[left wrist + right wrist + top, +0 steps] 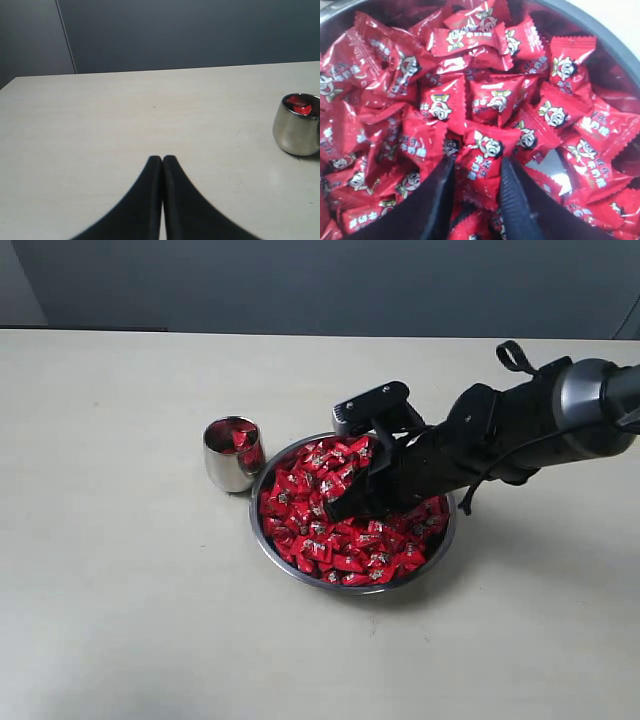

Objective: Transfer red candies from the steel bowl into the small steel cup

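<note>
Right wrist view: I hold right jaws apart astride one top-lying red foil-wrapped candy (481, 157) for a single pick, grip unconfirmed; left jaws together, clear of the small shiny steel cup (295, 127).

Soft, even light casts faint shadows; glare glints off the red candies (485, 100), close-up slightly blurred.
</note>
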